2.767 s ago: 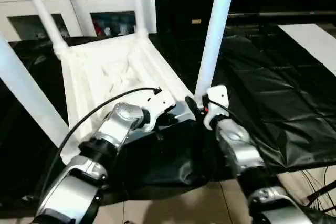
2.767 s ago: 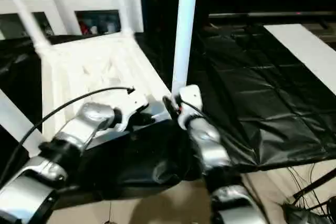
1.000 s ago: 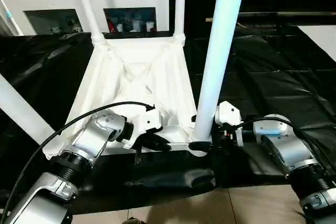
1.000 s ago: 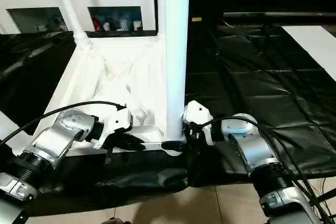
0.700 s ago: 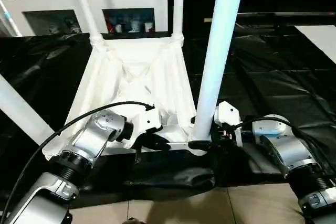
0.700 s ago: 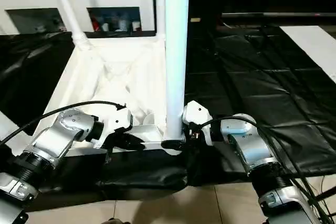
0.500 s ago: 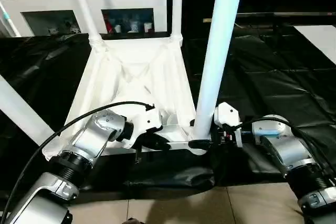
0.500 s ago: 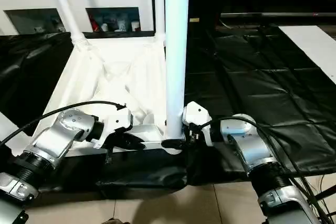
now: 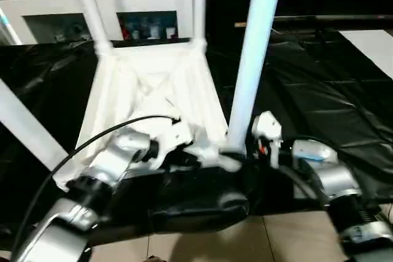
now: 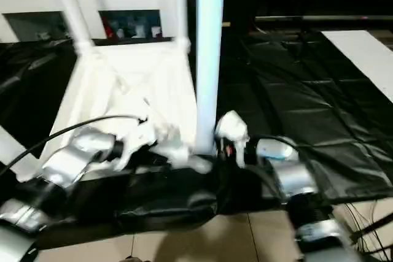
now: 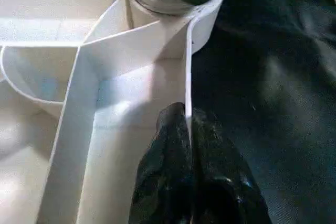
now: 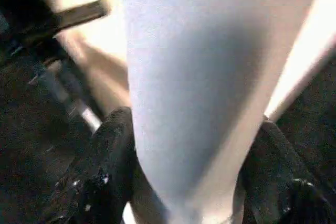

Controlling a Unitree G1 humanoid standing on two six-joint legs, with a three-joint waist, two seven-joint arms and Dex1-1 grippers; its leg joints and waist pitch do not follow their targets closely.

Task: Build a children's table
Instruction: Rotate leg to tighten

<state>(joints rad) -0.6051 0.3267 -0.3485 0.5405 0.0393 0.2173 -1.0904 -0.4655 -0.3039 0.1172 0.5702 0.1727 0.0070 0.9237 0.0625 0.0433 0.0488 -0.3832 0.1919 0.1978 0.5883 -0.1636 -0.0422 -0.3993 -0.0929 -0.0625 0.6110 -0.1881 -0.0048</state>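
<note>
Upturned on black sheeting: white plastic tabletop (image 9: 153, 99), four legs up. At left, left gripper (image 11: 187, 124) pinched tight on the thin raised rim (image 11: 188, 66); stiff but probably flexes. At right, right gripper (image 12: 197, 161) clasping the near leg (image 9: 249, 65) at its base; smooth, likely light, best gripped low by the socket.

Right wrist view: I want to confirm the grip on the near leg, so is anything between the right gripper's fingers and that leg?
Nothing visible. The right gripper has one black finger on each side of the near leg, close against its white surface, with no cable or sheet between them.
</note>
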